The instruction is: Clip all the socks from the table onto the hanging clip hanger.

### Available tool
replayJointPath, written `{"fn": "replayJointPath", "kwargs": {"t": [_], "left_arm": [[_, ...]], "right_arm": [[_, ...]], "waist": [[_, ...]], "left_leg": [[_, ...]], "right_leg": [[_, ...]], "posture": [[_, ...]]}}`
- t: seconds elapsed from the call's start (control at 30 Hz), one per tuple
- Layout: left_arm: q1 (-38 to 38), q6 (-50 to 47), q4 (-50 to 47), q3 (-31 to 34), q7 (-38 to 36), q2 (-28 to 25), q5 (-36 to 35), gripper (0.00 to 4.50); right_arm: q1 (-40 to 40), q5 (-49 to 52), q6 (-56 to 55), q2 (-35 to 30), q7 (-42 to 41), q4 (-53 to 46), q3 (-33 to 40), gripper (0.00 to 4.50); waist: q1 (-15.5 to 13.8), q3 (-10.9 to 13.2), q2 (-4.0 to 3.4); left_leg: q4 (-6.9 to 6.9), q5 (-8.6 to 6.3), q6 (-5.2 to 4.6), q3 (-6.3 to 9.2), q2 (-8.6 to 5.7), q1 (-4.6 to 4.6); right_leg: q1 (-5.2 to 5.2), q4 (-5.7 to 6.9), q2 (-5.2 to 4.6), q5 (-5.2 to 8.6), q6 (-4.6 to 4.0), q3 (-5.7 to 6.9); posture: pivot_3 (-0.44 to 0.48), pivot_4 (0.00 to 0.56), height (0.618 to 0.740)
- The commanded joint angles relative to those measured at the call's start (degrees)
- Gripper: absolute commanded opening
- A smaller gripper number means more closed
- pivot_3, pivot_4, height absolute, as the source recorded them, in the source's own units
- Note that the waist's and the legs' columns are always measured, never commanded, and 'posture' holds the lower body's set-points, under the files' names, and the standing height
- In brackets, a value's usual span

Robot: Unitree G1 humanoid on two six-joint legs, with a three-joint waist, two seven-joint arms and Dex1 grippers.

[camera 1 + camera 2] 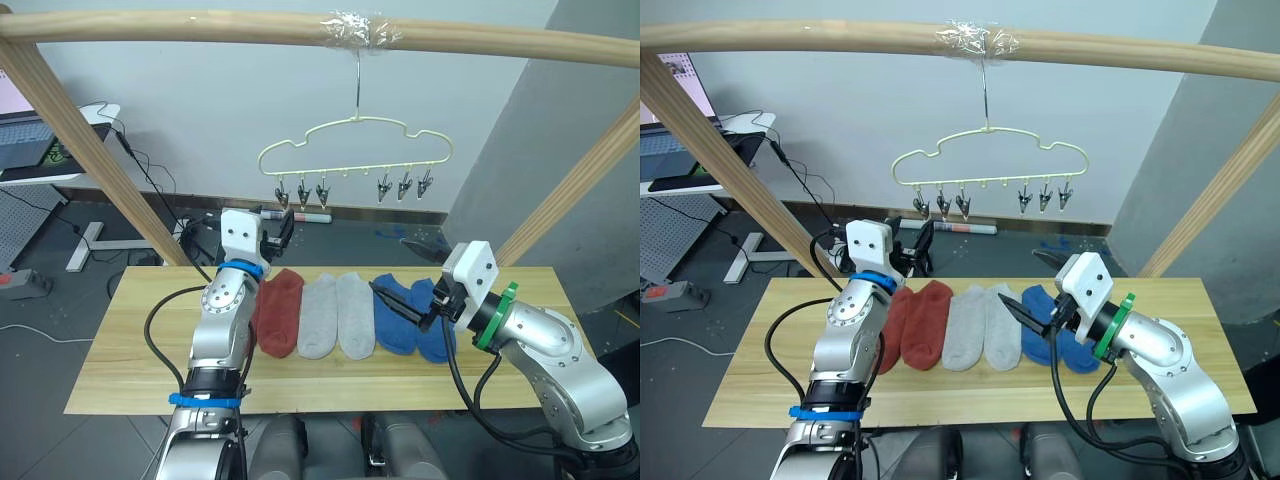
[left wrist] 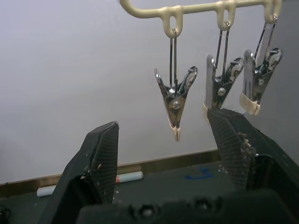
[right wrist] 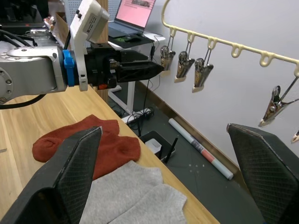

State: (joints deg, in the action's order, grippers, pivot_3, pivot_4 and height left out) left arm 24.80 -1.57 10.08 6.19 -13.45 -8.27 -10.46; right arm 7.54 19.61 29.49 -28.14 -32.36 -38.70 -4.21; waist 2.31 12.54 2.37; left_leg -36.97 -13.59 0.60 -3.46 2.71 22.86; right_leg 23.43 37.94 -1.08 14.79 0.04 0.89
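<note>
Six socks [image 1: 983,326] lying on table [image 1: 770,355]; clip hanger [image 1: 352,152] bare; left gripper [image 2: 163,154] and right gripper [image 3: 173,163] both spread, empty.

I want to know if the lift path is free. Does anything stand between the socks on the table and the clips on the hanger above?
Only the two grippers do. The socks lie flat on the table; otherwise open air separates them from the clip hanger. Both grippers, left and right, are open and empty.

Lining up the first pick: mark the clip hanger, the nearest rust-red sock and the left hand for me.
clip hanger [image 1: 355,123]: left eye view, top of the wavy wire.
rust-red sock [image 1: 280,312]: left eye view, middle of the fabric.
left hand [image 1: 279,229]: left eye view, between the open fingertips.
</note>
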Motion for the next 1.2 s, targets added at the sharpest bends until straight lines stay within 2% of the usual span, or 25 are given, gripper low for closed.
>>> {"fn": "replayJointPath", "kwargs": {"t": [0.03,0.3,0.67,0.97,1.2], "left_arm": [[2.7,4.0,0.4,-0.1,1.0,0.9,0.8,3.34],[5.7,5.9,2.5,1.1,3.3,1.8,0.3,3.34],[6.2,6.6,2.8,1.3,5.7,2.2,1.1,3.34],[2.2,6.2,-3.7,0.5,3.0,3.5,-2.1,3.34],[-1.3,3.1,-7.8,0.4,6.0,2.9,0.3,3.34]], "right_arm": [[1.2,1.2,0.3,0.4,0.5,-2.7,-0.1,4.50],[1.4,1.2,0.5,0.5,0.5,-2.7,0.2,4.50],[1.5,1.3,0.2,0.3,0.2,-1.9,0.6,4.50],[0.8,1.0,0.0,0.0,0.0,-2.4,0.5,4.50],[1.2,1.6,0.2,0.2,-0.2,-2.7,0.5,4.50]], "waist": [[0.1,0.3,0.02],[1.0,0.7,0.06],[1.2,1.6,0.14],[1.2,2.0,0.12],[1.2,2.0,0.12]], "left_leg": [[-0.01,0.00,0.00,0.00,0.00,0.00],[0.02,0.00,0.01,-0.01,-0.01,0.08],[0.03,0.00,0.01,-0.02,0.00,0.09],[0.06,-0.01,0.03,-0.03,0.00,0.14],[0.06,-0.01,0.03,-0.05,0.00,0.13]], "right_leg": [[0.00,0.00,0.00,-0.01,0.02,0.00],[0.04,-0.06,-0.01,0.01,0.08,0.01],[0.08,-0.06,-0.02,0.01,0.09,0.01],[0.13,-0.08,-0.04,0.02,0.11,0.01],[0.15,-0.09,-0.04,0.03,0.13,-0.01]], "posture": [[-0.189,0.263,0.740],[-0.196,0.267,0.740],[-0.195,0.271,0.740],[-0.195,0.270,0.740],[-0.194,0.270,0.740]]}}
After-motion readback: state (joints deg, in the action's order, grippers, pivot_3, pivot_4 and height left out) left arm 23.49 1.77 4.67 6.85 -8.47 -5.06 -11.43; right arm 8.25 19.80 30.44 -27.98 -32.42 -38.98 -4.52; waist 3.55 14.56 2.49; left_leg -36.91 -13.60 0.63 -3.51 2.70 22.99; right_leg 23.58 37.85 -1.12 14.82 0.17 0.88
